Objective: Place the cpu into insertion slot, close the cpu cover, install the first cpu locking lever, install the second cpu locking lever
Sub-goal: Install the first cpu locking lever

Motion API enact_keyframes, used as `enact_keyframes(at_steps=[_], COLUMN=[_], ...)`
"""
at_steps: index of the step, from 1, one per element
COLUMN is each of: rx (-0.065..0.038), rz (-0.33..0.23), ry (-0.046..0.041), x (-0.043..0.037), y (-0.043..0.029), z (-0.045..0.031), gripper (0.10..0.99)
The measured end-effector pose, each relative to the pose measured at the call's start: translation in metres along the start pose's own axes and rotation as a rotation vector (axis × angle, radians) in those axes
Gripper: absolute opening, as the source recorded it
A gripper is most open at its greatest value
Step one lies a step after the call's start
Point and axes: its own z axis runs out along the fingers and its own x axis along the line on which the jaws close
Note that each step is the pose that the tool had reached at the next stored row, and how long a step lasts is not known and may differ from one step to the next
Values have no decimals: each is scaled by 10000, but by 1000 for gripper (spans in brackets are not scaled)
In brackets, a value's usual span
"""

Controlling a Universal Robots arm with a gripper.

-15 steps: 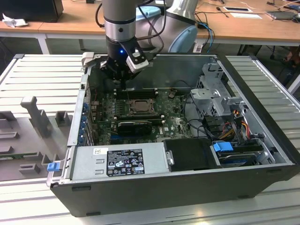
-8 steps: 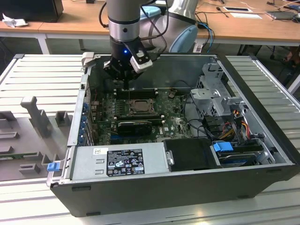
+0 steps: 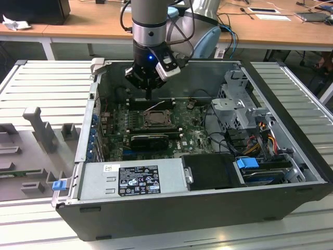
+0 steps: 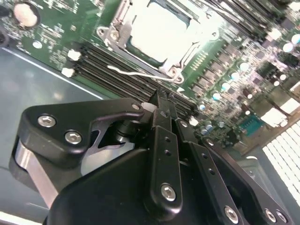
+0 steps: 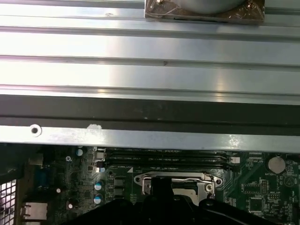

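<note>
My arm comes down vertically into the open computer case (image 3: 291, 172), wrist pointing straight down, near the case's rear wall. My claw (image 3: 149, 95) hangs above the memory slots (image 4: 117, 70) just behind the socket (image 3: 155, 120), touching nothing that I can see. In the second wrist view my fingers (image 4: 164, 140) are pressed together, nothing between them.

The chip (image 4: 161, 28) sits in the socket, pale top facing up, near the middle of the green motherboard (image 3: 192, 135). The cover (image 4: 123, 21) lies flat around the chip. One thin wire lever (image 4: 140, 75) stands loose beside the socket, over the memory slots, not latched. I cannot tell the other lever's position.
</note>
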Motion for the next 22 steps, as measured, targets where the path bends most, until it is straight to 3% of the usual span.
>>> enact_keyframes(at_steps=[3, 4, 16, 22], rx=[-208, -230, -272, -281], rz=[-61, -63, -60, -64], ry=[-2, -6, -6, -4], x=[-11, -19, -119, -180], y=[0, 0, -16, 17], z=[8, 17, 245, 263], gripper=[106, 106, 106, 106])
